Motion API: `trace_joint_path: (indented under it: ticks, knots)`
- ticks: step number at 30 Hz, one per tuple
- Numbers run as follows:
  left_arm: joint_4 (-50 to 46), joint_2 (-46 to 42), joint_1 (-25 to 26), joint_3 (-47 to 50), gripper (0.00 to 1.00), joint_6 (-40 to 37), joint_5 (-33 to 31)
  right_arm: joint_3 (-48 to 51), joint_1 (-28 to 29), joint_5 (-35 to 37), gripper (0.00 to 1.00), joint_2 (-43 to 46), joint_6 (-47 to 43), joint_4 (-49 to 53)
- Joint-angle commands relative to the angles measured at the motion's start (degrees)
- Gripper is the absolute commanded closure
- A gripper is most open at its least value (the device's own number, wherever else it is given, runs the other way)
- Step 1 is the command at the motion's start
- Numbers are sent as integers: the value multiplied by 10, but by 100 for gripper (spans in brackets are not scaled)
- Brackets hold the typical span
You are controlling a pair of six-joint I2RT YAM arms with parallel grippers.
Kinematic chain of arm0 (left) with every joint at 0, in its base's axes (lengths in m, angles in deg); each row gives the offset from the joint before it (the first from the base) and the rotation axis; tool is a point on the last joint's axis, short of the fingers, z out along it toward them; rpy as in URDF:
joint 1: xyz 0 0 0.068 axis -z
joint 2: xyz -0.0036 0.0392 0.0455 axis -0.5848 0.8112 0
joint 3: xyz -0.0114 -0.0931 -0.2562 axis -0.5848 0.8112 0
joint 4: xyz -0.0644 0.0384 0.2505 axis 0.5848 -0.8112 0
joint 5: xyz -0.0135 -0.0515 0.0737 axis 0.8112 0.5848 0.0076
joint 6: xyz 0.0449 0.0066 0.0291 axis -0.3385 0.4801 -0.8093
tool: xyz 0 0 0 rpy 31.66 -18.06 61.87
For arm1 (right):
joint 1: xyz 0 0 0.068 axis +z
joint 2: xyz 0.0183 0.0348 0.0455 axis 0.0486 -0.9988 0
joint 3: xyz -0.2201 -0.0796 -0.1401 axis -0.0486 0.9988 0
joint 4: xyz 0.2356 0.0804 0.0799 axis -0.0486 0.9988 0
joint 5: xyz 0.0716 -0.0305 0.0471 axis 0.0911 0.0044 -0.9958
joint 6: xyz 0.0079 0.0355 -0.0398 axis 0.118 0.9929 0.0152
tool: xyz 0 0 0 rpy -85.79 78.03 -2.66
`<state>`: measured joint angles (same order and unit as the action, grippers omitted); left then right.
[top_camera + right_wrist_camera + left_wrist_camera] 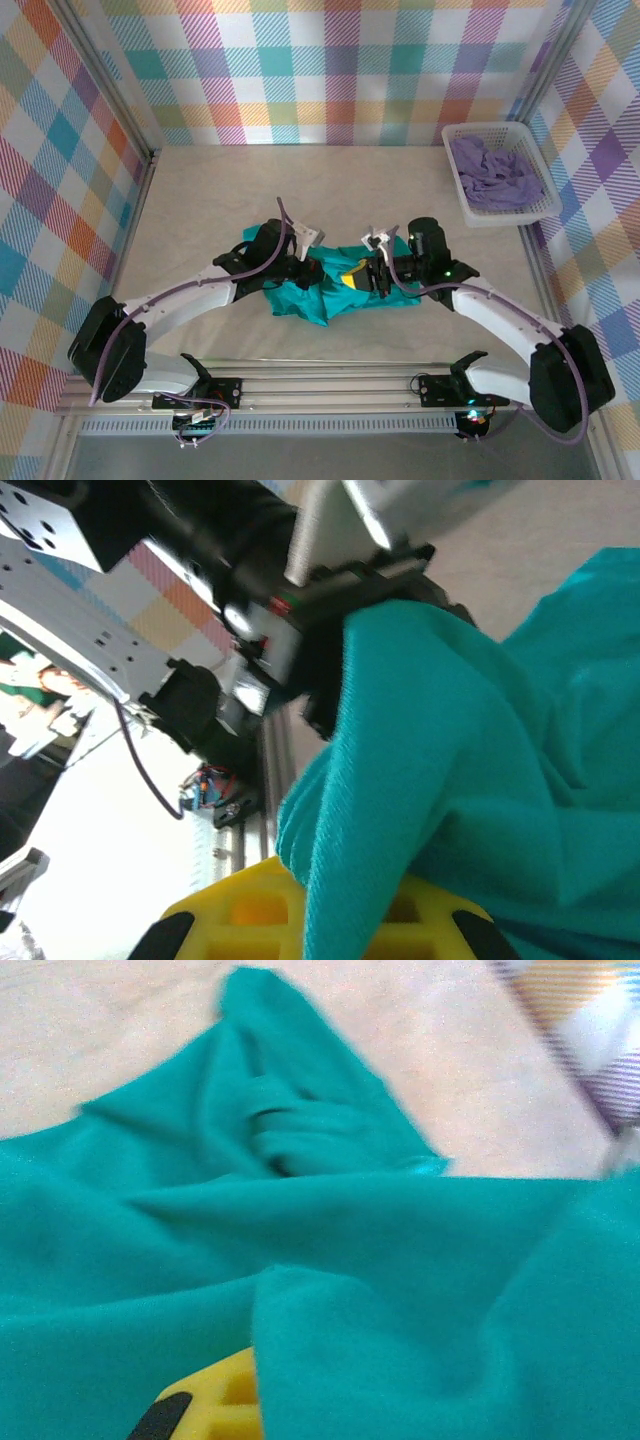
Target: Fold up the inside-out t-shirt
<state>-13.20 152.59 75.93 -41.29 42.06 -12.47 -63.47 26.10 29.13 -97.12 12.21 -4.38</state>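
The teal inside-out t-shirt (300,300) lies bunched at the middle of the bench (220,190), between the two arms. The right pincer (352,276) is clamped on a fold of it. The left pincer (312,272) is closed tight, with cloth draped over its yellow finger (208,1402); whether it grips the cloth cannot be told.

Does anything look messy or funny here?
Yes. The teal-green cotton t-shirt is scrunched into a wrinkly heap near the middle of the beige table, not lying flat.
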Motion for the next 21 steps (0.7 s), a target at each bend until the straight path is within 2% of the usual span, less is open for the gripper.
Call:
trace_joint_path:
  ticks: [1, 6, 12, 18, 21]
  knots:
    - [64, -47, -18, 24, 100, 6, 143, 15, -3, 70, 100, 32, -28, 36]
    - [115, -102, -26, 62, 100, 36, 205, 17, -2, 137, 95, 33, -2, 31]
    - [121, -123, -28, 68, 100, 40, 238, -8, 0, 190, 85, 4, 28, 37]
    - [183, -116, -36, 77, 100, 86, 251, -53, 8, 269, 69, -28, 28, 118]
    - [187, -112, -43, 76, 100, 104, 233, -87, 14, 342, 62, -29, 22, 194]
